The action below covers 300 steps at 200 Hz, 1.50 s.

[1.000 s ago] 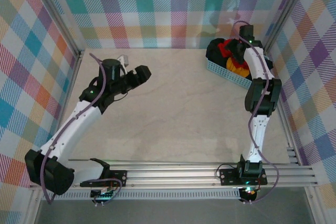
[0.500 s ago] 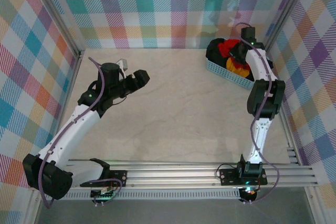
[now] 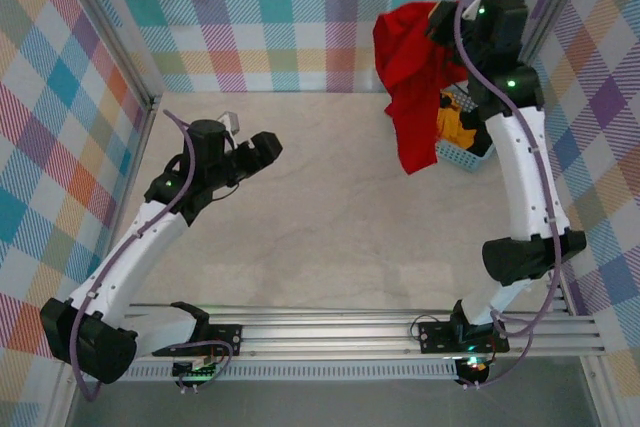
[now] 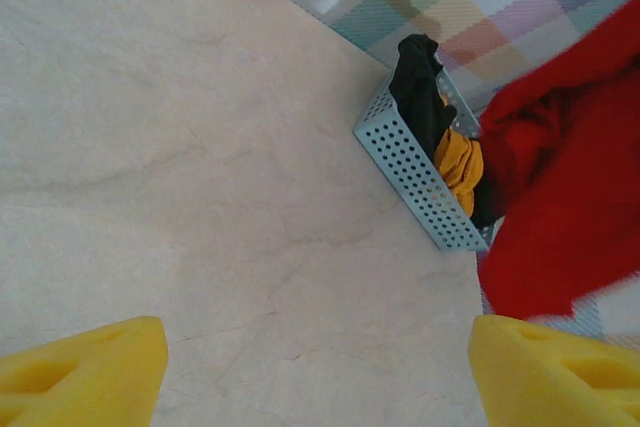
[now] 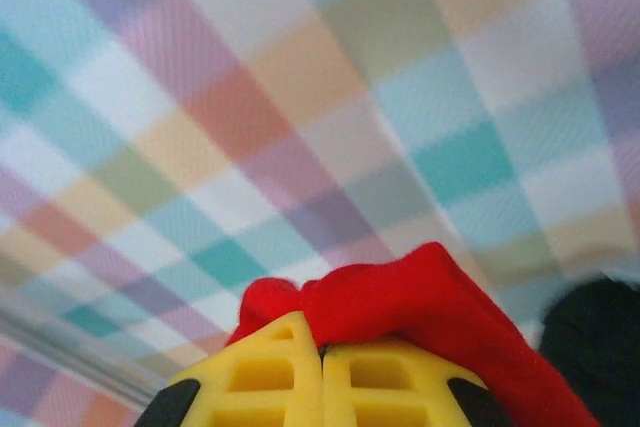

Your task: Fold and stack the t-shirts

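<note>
A bright red t-shirt point(image 3: 410, 77) hangs in the air at the back right, clear of the table, pinched at its top by my right gripper point(image 3: 440, 19). In the right wrist view the yellow fingers point(image 5: 270, 382) press together with red t-shirt point(image 5: 420, 297) cloth bunched over their tips. Below it, a light blue basket point(image 3: 462, 152) holds an orange-yellow t-shirt point(image 3: 455, 127); the left wrist view shows a black t-shirt point(image 4: 420, 97) and the orange-yellow t-shirt point(image 4: 458, 162) in that basket point(image 4: 410, 172). My left gripper point(image 3: 265, 147) hovers open over the bare table at mid left, its yellow fingertips point(image 4: 80, 367) wide apart.
Plaid walls close the table on three sides, and the basket sits in the back right corner against them. A metal rail point(image 3: 330, 332) runs along the near edge. Pale marble tabletop point(image 3: 330, 217) lies between the two arms.
My right gripper shut on the red t-shirt in the basket and rose high, lifting the shirt out so that it hangs. The left arm barely moved.
</note>
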Tool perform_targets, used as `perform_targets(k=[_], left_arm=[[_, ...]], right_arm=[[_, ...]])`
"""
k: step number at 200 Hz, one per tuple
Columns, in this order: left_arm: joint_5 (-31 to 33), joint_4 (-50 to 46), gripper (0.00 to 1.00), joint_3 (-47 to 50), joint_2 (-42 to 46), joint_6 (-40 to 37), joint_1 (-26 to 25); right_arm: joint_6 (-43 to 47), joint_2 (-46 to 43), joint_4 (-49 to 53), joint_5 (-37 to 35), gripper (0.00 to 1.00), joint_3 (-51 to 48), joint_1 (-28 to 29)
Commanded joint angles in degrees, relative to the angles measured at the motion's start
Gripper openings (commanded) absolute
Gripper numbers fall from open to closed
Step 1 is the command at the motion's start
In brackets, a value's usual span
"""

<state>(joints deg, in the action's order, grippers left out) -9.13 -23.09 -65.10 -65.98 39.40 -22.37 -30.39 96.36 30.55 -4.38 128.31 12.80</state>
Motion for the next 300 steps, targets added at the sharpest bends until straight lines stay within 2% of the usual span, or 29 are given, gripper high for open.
perform_targets(k=[1,16,32,64,92,127,140,159,175,193,205,230,260,280,300], left_arm=[[5.41,-4.35,0.81,-3.74,2.45,0.64,-0.39],[8.68,-7.49,0.81,-5.03,3.38,0.37,-0.39],[9.45,-8.69,0.81,-5.49,4.59,-0.11,-0.39],[7.81,-8.93,0.81,-4.92,4.66,0.18,-0.37],[7.21,-8.55,0.8,-3.03,4.83,1.66,-0.39],[11.14,-11.56,0.81,-0.51,6.81,1.51,-0.39],[12.24,-12.9,0.8,0.5,7.07,1.43,-0.39],[12.69,-13.53,0.8,2.4,7.2,1.47,-0.38],[12.18,-14.03,0.8,3.74,7.29,1.17,-0.38],[10.68,-14.6,0.8,5.27,7.3,0.29,-0.39],[8.57,-14.75,0.8,6.25,6.8,-0.26,-0.48],[4.64,-14.71,0.78,8.47,4.48,-0.63,-3.76],[9.65,-20.5,0.78,8.09,-1.44,-0.14,-14.04],[14.63,-25.73,0.76,8.7,-4.8,3.03,-20.2],[16.2,-25.52,0.75,10.95,-5.63,4.53,-24.92]], right_arm=[[2.04,1.23,5.87,9.1,0.0,10.24,1.22],[-0.41,0.4,7.76,14.5,0.0,9.41,2.21],[-1.86,-0.93,7.99,19.2,0.0,5.38,4.57],[-1.8,-3.21,7.58,19.03,0.0,-2.6,10.19],[-4.27,-5.74,3.83,17.3,0.0,-15.75,15.1],[-6.02,-5.41,-1.62,17.37,0.0,-32.98,27.58],[-7.64,-2.3,-4.31,21.98,0.17,-36.75,32.05],[-7.65,4.9,-2.35,28.12,0.27,-36.28,37.96],[-7.33,4.93,-4.45,26.86,0.4,-39.89,40.86],[-9.26,-0.89,-7.98,21.95,0.59,-47.63,39.86],[-9.72,-6.18,-7.82,17.65,0.65,-52.82,37.35],[-12.65,-15.15,-5.34,12.4,0.63,-63.18,27.97],[-16.16,-21.48,-1.35,9.7,0.64,-74.26,15.47],[-19.27,-22.04,-2.41,11.05,0.66,-78.48,11.88],[-22.58,-20.59,-5.18,12.31,0.66,-81.16,10.02]])
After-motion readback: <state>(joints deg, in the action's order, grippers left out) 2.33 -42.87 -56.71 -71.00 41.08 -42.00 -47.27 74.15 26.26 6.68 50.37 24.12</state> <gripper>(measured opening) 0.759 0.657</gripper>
